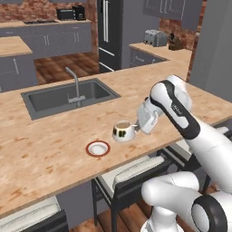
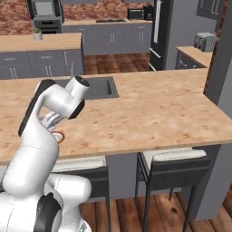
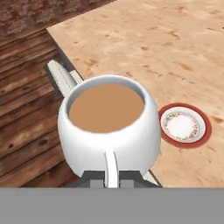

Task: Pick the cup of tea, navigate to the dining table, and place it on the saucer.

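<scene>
In the hand view the cup of tea [image 3: 109,127] sits closest, a round white mug brimming with light brown liquid, its thin handle running down to the fingers [image 3: 112,178] at the bottom edge. The fingers are drawn tight together, pinching that handle. Past the cup on the right lies the saucer [image 3: 185,125], white with a red-orange rim (a faint speckled ring inside it), flat on the wood-grain worktop [image 3: 175,48]. A chair back [image 3: 61,78] and plank floor show off to the left of the cup.

In the left base view the white arm [image 1: 181,113] bends over the worktop edge, its hand just right of the cup, which shows a black patch with yellow letters. The cup appears held just above the worktop, though I cannot tell for certain that it is clear of the surface. The saucer lies near it, to the left, apart from the cup. The grey sink [image 1: 68,97] with its faucet [image 1: 74,86] lies further back.

In the right base view the arm covers the cup; a sliver of the saucer's rim peeks beside it.
</scene>
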